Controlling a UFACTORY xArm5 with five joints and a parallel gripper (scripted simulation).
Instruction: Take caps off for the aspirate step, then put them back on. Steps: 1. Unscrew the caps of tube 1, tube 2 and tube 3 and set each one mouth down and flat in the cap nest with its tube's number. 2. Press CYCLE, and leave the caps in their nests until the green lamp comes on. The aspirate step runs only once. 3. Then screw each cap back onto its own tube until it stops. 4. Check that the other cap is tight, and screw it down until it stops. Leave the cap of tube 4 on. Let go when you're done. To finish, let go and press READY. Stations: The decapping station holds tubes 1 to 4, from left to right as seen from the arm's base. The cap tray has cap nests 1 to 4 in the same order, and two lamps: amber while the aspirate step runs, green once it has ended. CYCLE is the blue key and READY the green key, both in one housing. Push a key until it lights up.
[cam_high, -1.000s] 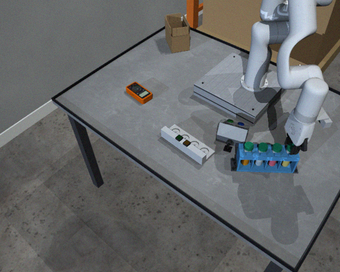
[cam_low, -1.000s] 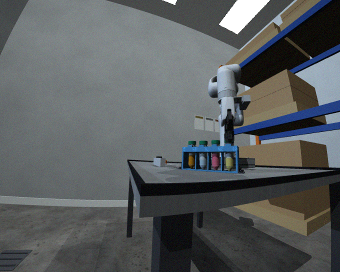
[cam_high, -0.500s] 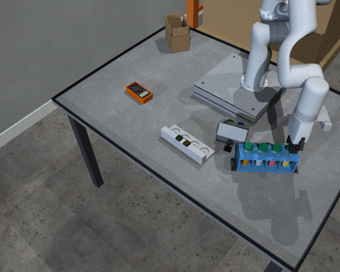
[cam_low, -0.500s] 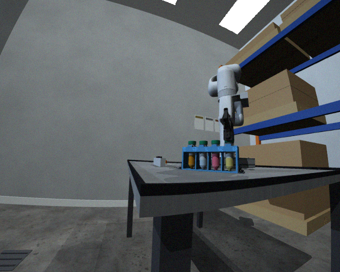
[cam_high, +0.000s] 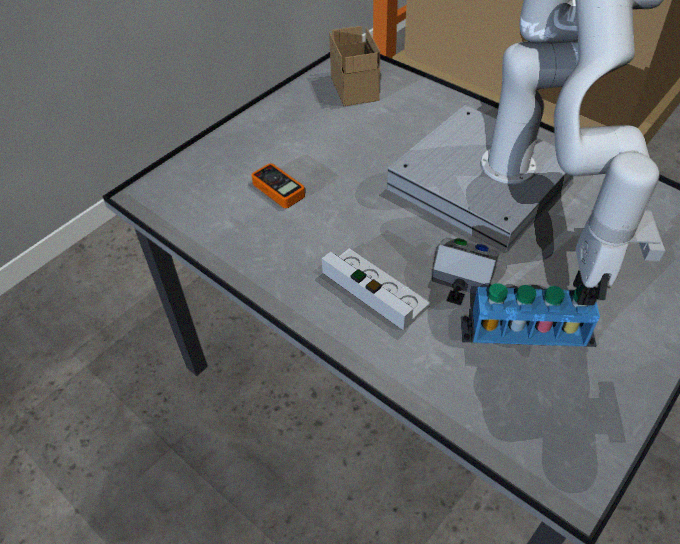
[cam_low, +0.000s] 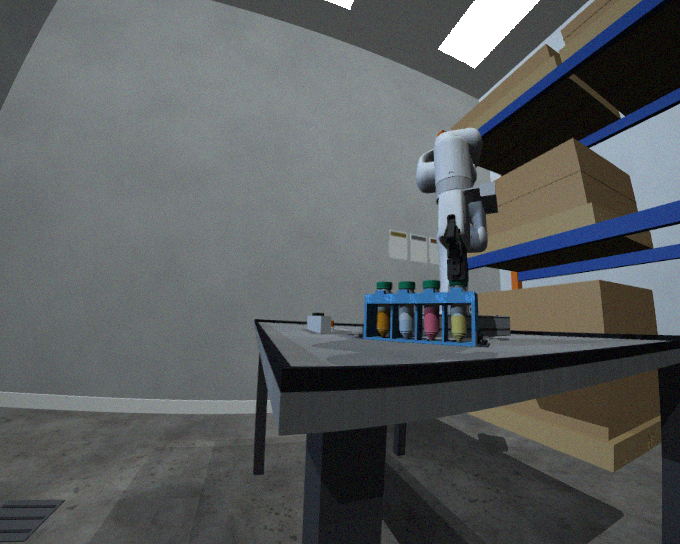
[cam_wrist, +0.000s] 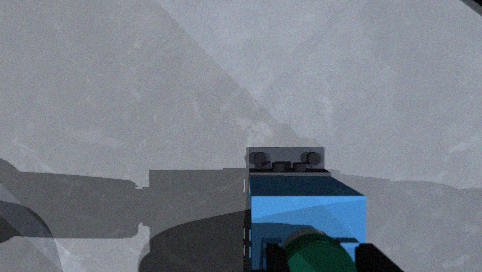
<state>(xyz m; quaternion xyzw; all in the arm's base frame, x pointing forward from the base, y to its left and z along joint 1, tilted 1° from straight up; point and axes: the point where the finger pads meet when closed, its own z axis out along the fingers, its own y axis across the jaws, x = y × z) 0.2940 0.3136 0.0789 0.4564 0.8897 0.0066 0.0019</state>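
Observation:
The blue decapping rack holds four tubes near the table's front right. Seen from the arm's base, tube 1 is the yellow one at the right end in the top view. My gripper points straight down and is shut on the green cap of tube 1, which sits on its tube. It also shows in the exterior view. The other three green caps sit on their tubes. The white cap tray lies to the left with its nests empty and both lamps dark. The key housing carries the green key and the blue key, both unlit.
The arm's grey base plate lies behind the key housing. An orange multimeter lies mid-left and an open cardboard box stands at the far edge. A small white block is fixed to the arm near its wrist. Shelving with boxes stands behind the table.

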